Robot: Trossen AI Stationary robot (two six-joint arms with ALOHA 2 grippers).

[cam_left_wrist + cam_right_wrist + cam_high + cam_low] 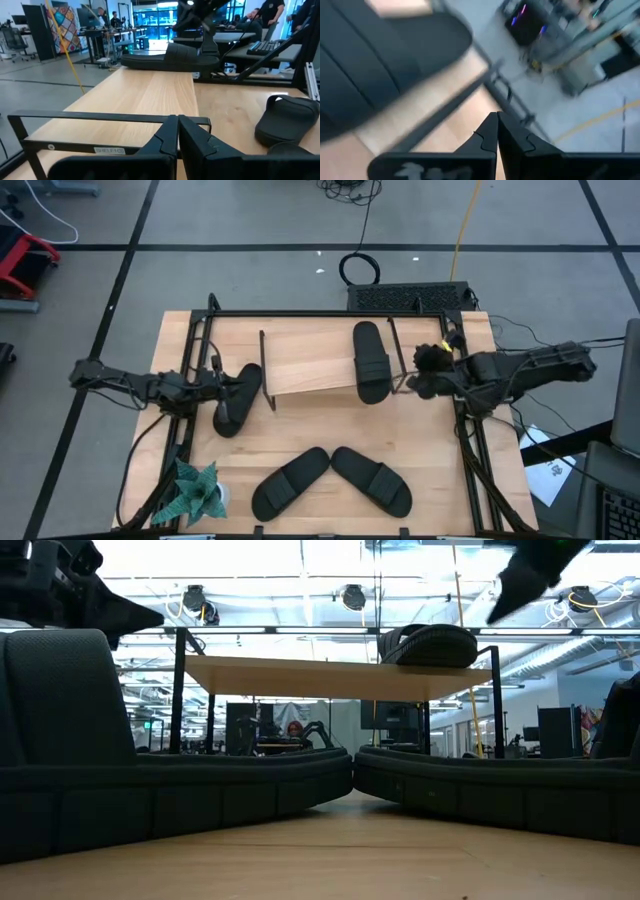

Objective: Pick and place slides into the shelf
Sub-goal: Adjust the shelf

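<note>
At the shelf's (300,370) left end, the left gripper (243,387) hovers with fingers pressed together, holding nothing, above a slide (234,400) whose long axis runs toward the table's front. Lowering now could knock it against the wire frame. Two more slides (330,480) lie at the front, fanned in a V. On the plank's right end, a fourth slide (371,360) lies front-to-back, apparently overhanging; the right gripper (428,370), empty and closed, could nudge it off.
</note>
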